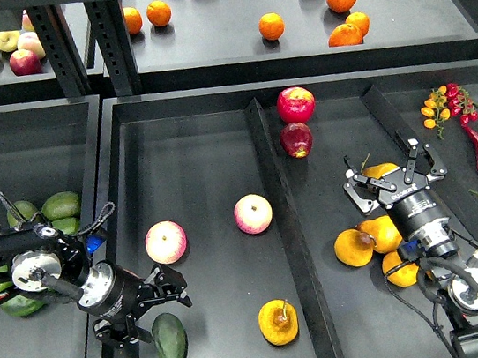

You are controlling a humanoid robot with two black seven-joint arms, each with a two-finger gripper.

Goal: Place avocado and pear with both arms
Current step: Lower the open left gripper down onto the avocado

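Observation:
The dark green avocado [170,342] lies at the front of the middle tray's left compartment. My left gripper [152,304] hovers right above its top end with fingers spread, empty. The yellow-orange pear [279,322] with a brown stem lies to the right of the avocado in the same compartment. My right gripper [396,176] is open over a pile of several similar yellow-orange pears [353,247] in the right compartment, holding nothing.
Two pink-and-yellow apples [166,242] [253,213] lie mid-compartment. A divider [283,226] splits the tray. Red fruits [295,104] lie at its far end. Lighter avocados [60,206] lie in the left tray. Oranges [271,26] sit on the back shelf, chillies [472,124] at right.

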